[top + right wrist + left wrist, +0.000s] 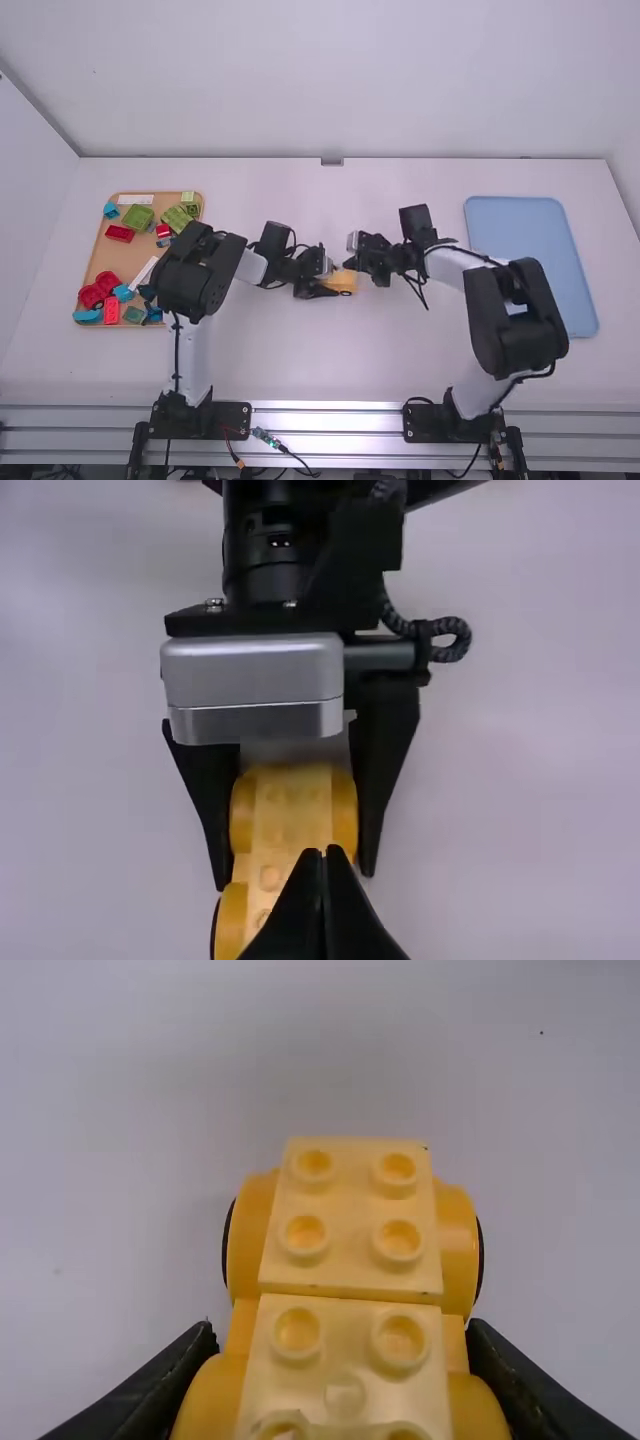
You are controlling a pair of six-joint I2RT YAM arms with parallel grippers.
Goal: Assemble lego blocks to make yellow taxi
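Right hand [350, 264], clenched, hovers near yellow wheeled blocks [350, 1220] grasped by left hand [331, 281].

A free lane runs along the worktop's [330, 190] far edge; at its centre, my left arm [198, 272], right arm [514, 315] and yellow car [343, 281] block me.

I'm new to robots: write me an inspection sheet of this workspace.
Surface: white table, tiny dark speck.
Job's things: yellow studded plastic toy-car body; mixed coloured plastic blocks in tan tray.
Clutter: blocks jumbled in that tray.
Grippers: black left gripper, fingers closed on the car body; black right gripper, fingers together, close by.
Cables: black cable along right arm.
Surroundings: pale walls; silver metal rail, near edge.
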